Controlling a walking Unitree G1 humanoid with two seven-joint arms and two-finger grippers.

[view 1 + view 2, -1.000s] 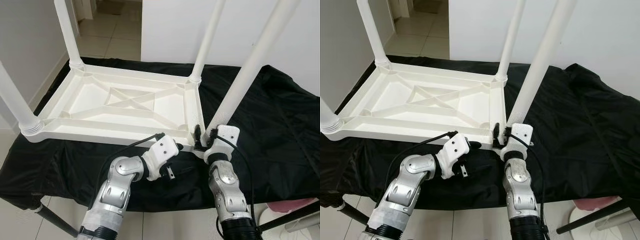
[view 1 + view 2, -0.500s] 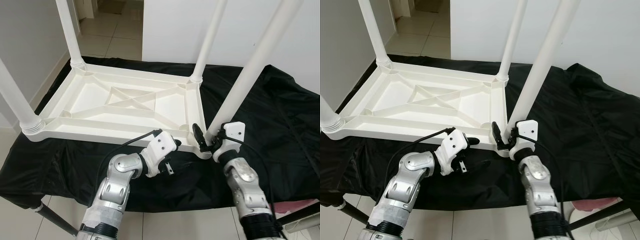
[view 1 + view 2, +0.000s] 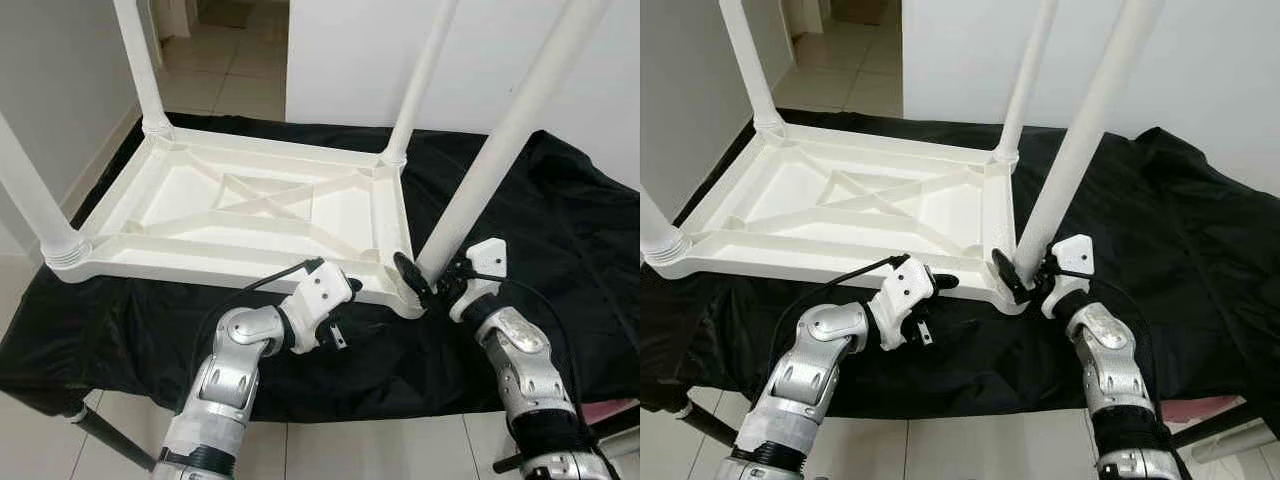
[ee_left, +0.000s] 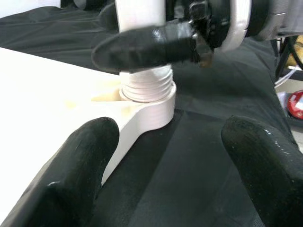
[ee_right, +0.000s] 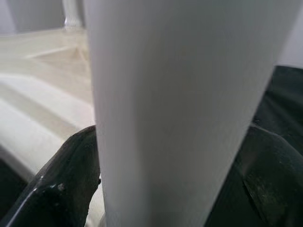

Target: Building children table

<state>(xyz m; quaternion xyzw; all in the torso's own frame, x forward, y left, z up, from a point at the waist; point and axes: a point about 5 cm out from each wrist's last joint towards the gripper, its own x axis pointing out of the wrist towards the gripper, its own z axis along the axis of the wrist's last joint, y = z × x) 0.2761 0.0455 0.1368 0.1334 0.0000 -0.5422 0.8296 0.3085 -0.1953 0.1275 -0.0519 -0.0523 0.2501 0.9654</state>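
Broadly: black cloth (image 3: 560, 230) spread across the frame. On it, upper left to centre, white table (image 3: 200, 268) lying upside down, ribs up. Three legs (image 3: 140, 60) up at the other corners. Fourth, the near leg (image 3: 510, 130), slanting from top right down to the corner at centre right.

At that corner, right gripper (image 3: 428, 283), clenched round the base of the near leg, one black finger on each side, forearm coming in from lower right. Lower centre, left gripper (image 4: 165, 156), released, fingers spread and holding nothing, hovering just beside the table's near rim and aimed at the same corner. Smallest: collar (image 4: 147, 90), thread ridges exposed above the socket, so probably not screwed home yet.

Risks, as judgement:
- Cross-threading, from turning a leg that leans rather than stands square to the socket.
- Whole table spinning or sliding on the slick cloth, with nothing pinning the rim.
- Fingers slipping on the smooth round leg, turning nothing.
- Grippers clashing, being so near each other at one corner.

Against half a second ago: right forearm and wrist swung further toward the right of the frame, grip kept on the leg base, consistent with a twist. Left gripper about where it was. Table seemingly unmoved.
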